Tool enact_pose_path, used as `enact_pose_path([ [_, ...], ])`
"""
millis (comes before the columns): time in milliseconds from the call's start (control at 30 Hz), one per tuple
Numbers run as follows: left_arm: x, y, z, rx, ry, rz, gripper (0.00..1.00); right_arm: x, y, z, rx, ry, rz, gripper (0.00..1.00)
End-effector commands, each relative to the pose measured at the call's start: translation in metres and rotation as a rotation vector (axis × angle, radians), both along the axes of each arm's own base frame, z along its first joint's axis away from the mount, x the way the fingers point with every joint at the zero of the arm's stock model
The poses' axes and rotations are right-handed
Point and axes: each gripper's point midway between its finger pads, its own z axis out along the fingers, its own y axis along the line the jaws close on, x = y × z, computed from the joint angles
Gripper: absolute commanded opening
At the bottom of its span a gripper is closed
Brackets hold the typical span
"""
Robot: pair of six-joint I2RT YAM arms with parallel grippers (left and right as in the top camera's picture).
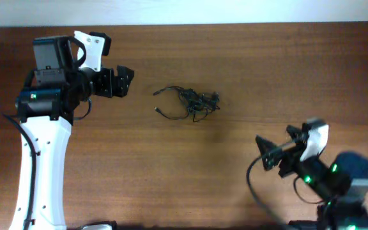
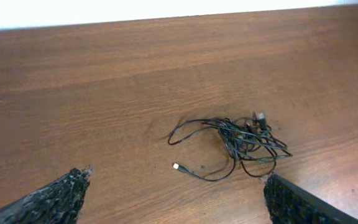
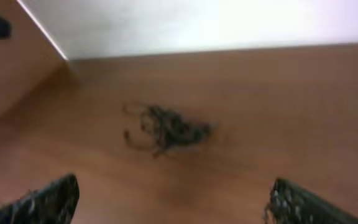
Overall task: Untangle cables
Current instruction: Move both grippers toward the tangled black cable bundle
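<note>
While the wooden table (image 1: 267,76) carries everything, my left gripper (image 1: 126,81) and right gripper (image 1: 264,153) hang empty, jaws spread wide. Cables (image 1: 197,102) lie knotted mid-table between them, touching neither. One small plug (image 2: 175,166) trails loose, tip probably pale.

This looks like a robotics lab or test station, though the view is narrow. A brown wood-grain surface (image 1: 248,57) meets a plain white wall (image 2: 166,9), with a left arm (image 1: 40,166) and right arm (image 1: 337,176) mounted at it.
</note>
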Motion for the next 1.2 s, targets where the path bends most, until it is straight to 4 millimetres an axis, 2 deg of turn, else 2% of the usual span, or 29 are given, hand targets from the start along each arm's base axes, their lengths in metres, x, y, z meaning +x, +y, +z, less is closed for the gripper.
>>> enact_pose_path([
  [0,0.002,0.005,0.001,-0.050,0.039,0.097,0.91,0.010,0.009,0.033,0.041,0.141,0.054,0.99],
  [67,-0.002,-0.003,-0.003,-0.051,0.060,0.079,0.89,0.018,0.009,0.044,0.051,0.292,0.051,0.99],
  [133,-0.003,-0.016,-0.006,-0.050,0.074,0.048,0.87,0.026,0.008,0.053,0.055,0.353,0.050,0.99],
  [233,-0.008,-0.048,-0.015,-0.048,0.110,-0.033,0.83,0.039,0.023,0.063,0.122,0.408,0.141,0.99],
  [267,-0.009,-0.061,-0.023,-0.054,0.138,-0.050,0.78,0.047,0.029,0.063,0.148,0.407,0.179,0.99],
  [367,-0.009,-0.090,-0.047,-0.099,0.246,-0.050,0.67,0.066,0.028,0.053,0.152,0.419,0.181,0.98],
  [433,-0.006,-0.108,-0.067,-0.105,0.302,-0.064,0.65,0.076,0.028,0.042,0.156,0.450,0.178,0.90],
  [567,0.009,-0.137,-0.107,-0.123,0.380,-0.063,0.58,0.083,0.028,0.020,0.167,0.538,0.172,0.89],
  [667,0.020,-0.143,-0.129,-0.145,0.423,-0.015,0.51,0.088,0.027,0.011,0.165,0.562,0.164,0.89],
  [733,0.025,-0.137,-0.154,-0.139,0.488,0.090,0.47,0.090,0.027,0.008,0.166,0.568,0.164,0.89],
  [767,0.026,-0.138,-0.162,-0.142,0.507,0.103,0.45,0.091,0.027,0.007,0.166,0.571,0.164,0.89],
  [800,0.028,-0.144,-0.180,-0.153,0.548,0.132,0.41,0.091,0.027,0.006,0.166,0.574,0.164,0.88],
  [967,0.037,-0.159,-0.210,-0.185,0.586,0.178,0.40,0.091,0.027,0.006,0.167,0.575,0.164,0.88],
  [1067,0.036,-0.170,-0.225,-0.175,0.603,0.163,0.40,0.090,0.027,0.005,0.167,0.583,0.164,0.89],
  [1167,0.034,-0.174,-0.234,-0.161,0.615,0.163,0.27,0.090,0.027,0.005,0.167,0.584,0.164,0.89],
])
